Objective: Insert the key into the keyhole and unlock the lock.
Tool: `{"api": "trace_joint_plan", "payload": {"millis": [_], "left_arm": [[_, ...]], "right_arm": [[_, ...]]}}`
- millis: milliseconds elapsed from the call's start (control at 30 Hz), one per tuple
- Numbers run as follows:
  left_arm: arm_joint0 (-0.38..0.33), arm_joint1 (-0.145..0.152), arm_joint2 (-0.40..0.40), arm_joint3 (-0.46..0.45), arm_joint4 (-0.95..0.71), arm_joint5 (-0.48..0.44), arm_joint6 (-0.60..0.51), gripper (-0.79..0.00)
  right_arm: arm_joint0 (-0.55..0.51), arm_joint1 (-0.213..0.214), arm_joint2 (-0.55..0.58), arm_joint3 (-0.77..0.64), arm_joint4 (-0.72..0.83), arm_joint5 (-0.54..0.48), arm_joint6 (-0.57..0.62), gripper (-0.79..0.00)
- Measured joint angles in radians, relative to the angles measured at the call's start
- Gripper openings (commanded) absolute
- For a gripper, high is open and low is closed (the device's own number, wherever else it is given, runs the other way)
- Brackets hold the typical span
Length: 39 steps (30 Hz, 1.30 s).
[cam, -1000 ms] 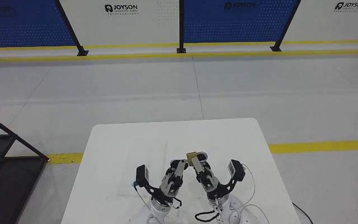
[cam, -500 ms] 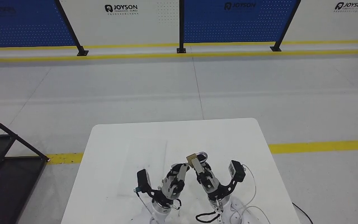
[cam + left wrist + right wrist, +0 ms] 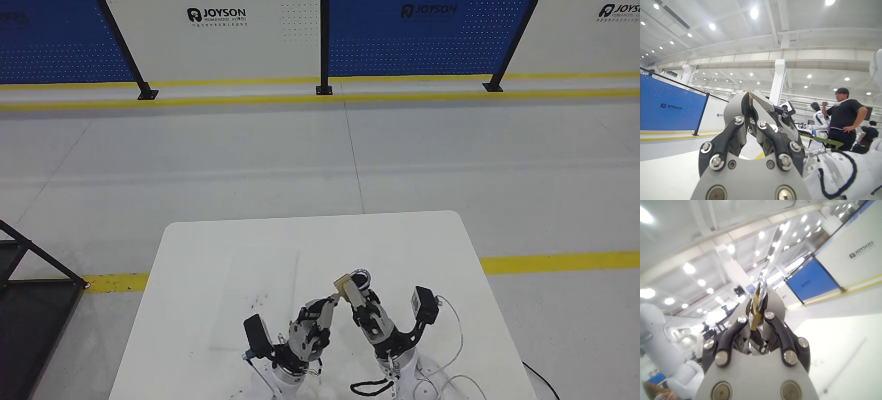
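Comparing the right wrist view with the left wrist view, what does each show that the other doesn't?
Right wrist: the right claw clamped on the brass padlock, its silver shackle pointing away from the camera. Left wrist: the left claw shut on a small yellowish sliver, likely the key. Both: blue barrier panels and ceiling lights.

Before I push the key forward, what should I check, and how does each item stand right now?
1. Grip on the lock: ok, right claw shut on its brass body.
2. Grip on the key: ok, left claw shut, thin brass edge at its tips, likely the key.
3. Claws close together: ok, top view shows both tips beside each other above the table.
4. Key lined up with the keyhole: cannot tell, keyhole hidden.
5. State of the shackle: cannot tell.
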Motion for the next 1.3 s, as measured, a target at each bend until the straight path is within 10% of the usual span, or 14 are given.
{"api": "trace_joint_plan", "payload": {"millis": [167, 267, 367, 967, 1300], "left_arm": [[-0.007, -0.003, 0.011, 0.017, 0.008, 0.042, 0.01, -0.785], [-0.011, -0.004, 0.019, 0.023, -0.012, 0.022, 0.008, -0.489], [-0.01, -0.004, 0.027, 0.018, -0.056, -0.033, -0.001, -0.394], [0.055, 0.079, -0.1, -0.093, -0.381, -0.497, -0.462, -0.449], [0.054, 0.086, -0.089, -0.125, -0.473, -0.523, -0.592, -0.486]], "right_arm": [[-0.017, 0.003, 0.007, -0.021, -0.023, 0.029, 0.0, -0.785], [-0.023, 0.003, 0.008, -0.029, -0.045, 0.041, -0.018, -0.785], [-0.024, 0.002, 0.005, -0.029, -0.062, 0.045, -0.039, -0.785], [-0.022, 0.007, 0.012, -0.025, -0.07, 0.031, -0.053, -0.785], [-0.016, 0.008, 0.001, -0.021, -0.069, 0.043, -0.038, -0.785]]}}
